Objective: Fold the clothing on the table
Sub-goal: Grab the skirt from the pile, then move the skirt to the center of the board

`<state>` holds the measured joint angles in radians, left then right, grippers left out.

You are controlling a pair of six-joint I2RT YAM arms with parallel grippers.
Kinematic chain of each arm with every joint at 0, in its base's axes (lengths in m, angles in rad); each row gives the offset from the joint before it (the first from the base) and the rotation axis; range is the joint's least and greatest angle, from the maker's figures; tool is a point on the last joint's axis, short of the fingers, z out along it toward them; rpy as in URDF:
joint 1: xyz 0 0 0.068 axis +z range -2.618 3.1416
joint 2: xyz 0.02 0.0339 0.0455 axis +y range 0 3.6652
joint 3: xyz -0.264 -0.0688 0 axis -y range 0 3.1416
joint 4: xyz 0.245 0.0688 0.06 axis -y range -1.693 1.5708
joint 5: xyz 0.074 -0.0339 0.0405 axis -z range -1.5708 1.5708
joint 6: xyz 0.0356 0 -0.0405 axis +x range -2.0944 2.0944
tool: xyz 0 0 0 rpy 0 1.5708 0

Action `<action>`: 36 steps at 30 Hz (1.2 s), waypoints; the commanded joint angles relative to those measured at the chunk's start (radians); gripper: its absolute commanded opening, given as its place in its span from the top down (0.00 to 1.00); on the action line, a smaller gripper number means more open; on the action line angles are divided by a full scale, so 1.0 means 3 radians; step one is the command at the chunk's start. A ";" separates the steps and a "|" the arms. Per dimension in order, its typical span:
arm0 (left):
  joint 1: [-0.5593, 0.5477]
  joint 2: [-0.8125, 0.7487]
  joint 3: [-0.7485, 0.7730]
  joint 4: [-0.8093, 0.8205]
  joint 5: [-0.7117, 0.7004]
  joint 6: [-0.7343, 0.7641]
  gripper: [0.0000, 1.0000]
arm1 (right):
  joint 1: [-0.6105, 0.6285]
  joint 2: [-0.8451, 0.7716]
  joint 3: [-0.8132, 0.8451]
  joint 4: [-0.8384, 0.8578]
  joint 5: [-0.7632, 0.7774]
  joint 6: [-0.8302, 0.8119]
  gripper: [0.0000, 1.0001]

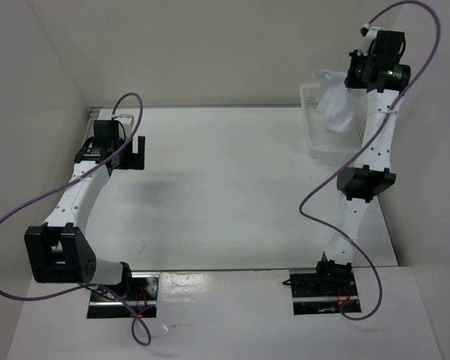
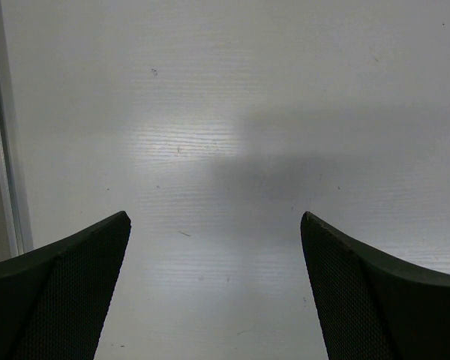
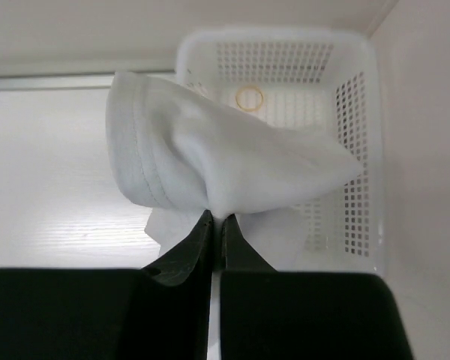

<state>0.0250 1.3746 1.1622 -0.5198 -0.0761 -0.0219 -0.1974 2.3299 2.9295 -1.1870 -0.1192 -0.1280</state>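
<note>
While I watch from the remote station, my right gripper (image 3: 216, 217) hangs over the white mesh basket (image 3: 352, 112), its two black fingers pressed together on a pinch of the clothing (image 3: 210, 161). The thin white fabric piece is lifted off its resting place: it bulges out from the clamp in a soft, creased fold with a stitched hem along its left side. In the right wrist view it covers the basket's left half and spills a little past the left rim. In the overhead view the fabric dangles from the raised wrist above the basket, and I cannot tell whether its lowest tip touches the basket's floor. A small pale-yellow ring (image 3: 249, 97) lies on that floor, near the basket's far wall and clear of the fabric. The basket itself stands on the table (image 1: 225, 187), close against the right-hand wall.

Well apart from the basket, across the width of the tabletop, my left gripper (image 1: 133, 154) points down over the surface. Its dark, textured fingers (image 2: 67, 292) stand wide apart, and only bare white tabletop shows between them. A thin metal rail (image 2: 4, 135) runs along the table edge on the side of that gripper away from the basket.
</note>
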 commanded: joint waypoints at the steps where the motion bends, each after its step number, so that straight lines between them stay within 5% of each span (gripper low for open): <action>1: 0.0019 -0.0134 -0.0008 0.0060 0.0075 0.0068 0.00 | -0.0022 -0.0687 -0.0208 -0.0195 -0.0297 0.0043 1.00; 6: 0.0019 -0.0200 -0.0008 0.0060 0.0136 0.0068 0.00 | 0.0105 -0.1251 -0.0750 -0.0328 -0.0712 -0.0110 1.00; 13: 0.0019 -0.0267 -0.0008 0.0060 0.0167 0.0099 0.00 | 0.2093 -0.2539 -0.2869 0.0417 0.0575 -0.0111 1.00; 15: 0.0019 -0.0307 -0.0008 0.0060 0.0167 0.0099 0.00 | 0.2462 -0.2627 -0.3035 0.0469 0.0663 -0.0044 0.96; 16: 0.0019 -0.0307 -0.0039 0.0060 0.0202 0.0099 0.00 | 0.2498 -0.2627 -0.3208 0.0515 0.0663 -0.0013 0.86; 17: 0.0019 -0.0307 -0.0039 0.0060 0.0203 0.0099 0.00 | 0.2499 -0.2703 -0.3326 0.0611 0.0663 -0.0013 0.41; 19: 0.0019 -0.0307 -0.0039 0.0060 0.0233 0.0129 0.00 | 0.2499 -0.2770 -0.3774 0.0775 0.0887 0.0018 0.18; 21: 0.0019 -0.0307 -0.0039 0.0060 0.0233 0.0129 0.00 | 0.2463 -0.2842 -0.4209 0.1026 0.1198 0.0018 0.07; 28: 0.0019 -0.0307 -0.0039 0.0060 0.0295 0.0129 0.00 | 0.2309 -0.2898 -0.4794 0.1277 0.1614 0.0079 0.04; 32: 0.0019 -0.0307 -0.0039 0.0030 0.0356 0.0196 0.00 | 0.2856 -0.3062 -0.4938 0.1247 0.1283 -0.0049 0.04; 36: 0.0019 -0.0577 -0.0069 -0.0001 0.0605 0.0308 0.00 | 0.2923 -0.3062 -0.5014 0.1144 0.0934 -0.0095 0.04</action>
<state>0.0250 1.2934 1.1549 -0.5259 0.0162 0.0277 0.6823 1.4773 1.4425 -0.8757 0.2237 -0.1421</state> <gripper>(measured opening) 1.001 0.958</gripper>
